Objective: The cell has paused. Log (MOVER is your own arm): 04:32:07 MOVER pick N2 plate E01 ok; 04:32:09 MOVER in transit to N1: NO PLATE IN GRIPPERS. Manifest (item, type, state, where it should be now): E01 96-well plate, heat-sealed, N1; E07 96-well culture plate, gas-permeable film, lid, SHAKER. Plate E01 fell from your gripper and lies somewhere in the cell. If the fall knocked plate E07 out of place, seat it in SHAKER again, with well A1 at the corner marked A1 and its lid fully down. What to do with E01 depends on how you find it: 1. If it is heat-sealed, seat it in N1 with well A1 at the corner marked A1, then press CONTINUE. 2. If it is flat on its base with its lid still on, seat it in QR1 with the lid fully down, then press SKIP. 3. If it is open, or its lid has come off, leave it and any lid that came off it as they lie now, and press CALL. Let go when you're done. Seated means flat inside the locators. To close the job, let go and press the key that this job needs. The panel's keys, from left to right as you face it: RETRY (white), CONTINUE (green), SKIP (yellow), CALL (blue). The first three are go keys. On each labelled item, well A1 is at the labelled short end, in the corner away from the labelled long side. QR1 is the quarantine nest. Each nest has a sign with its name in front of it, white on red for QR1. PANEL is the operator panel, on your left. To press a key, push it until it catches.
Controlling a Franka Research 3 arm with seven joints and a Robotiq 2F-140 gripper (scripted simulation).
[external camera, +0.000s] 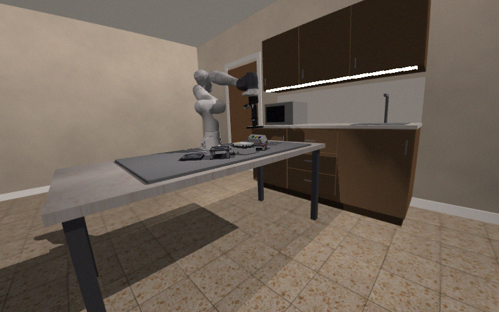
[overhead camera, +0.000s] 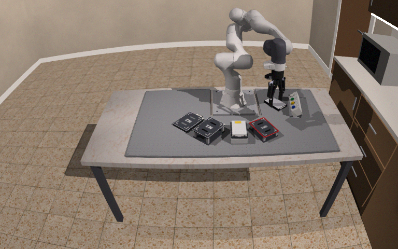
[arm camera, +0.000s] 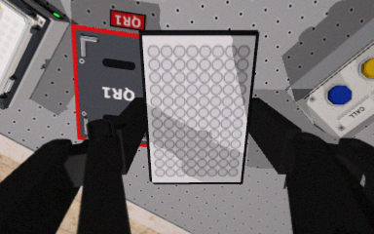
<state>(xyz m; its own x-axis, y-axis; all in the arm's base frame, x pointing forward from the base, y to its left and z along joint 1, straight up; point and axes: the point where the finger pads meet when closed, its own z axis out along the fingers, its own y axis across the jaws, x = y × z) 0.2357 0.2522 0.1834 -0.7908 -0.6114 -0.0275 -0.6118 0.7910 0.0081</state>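
Observation:
My gripper (overhead camera: 275, 98) is shut on plate E01 (arm camera: 197, 107), fingers on its two long sides. The plate is a black-rimmed 96-well plate with a smooth sealed top, held flat and low over the grey mat (overhead camera: 231, 123), next to the panel. It also shows in the top view (overhead camera: 274, 103). Plate E07 (overhead camera: 238, 129), white with a yellow label, sits in the SHAKER. The red-edged QR1 nest (arm camera: 109, 88) with its sign (arm camera: 128, 20) lies just left of the held plate.
The operator panel (overhead camera: 294, 104) stands right of the gripper; its blue CALL key (arm camera: 339, 95) and yellow key (arm camera: 368, 67) show in the wrist view. Two dark nests (overhead camera: 188, 121) (overhead camera: 209, 127) stand left of the shaker. The arm's base (overhead camera: 233, 102) is behind.

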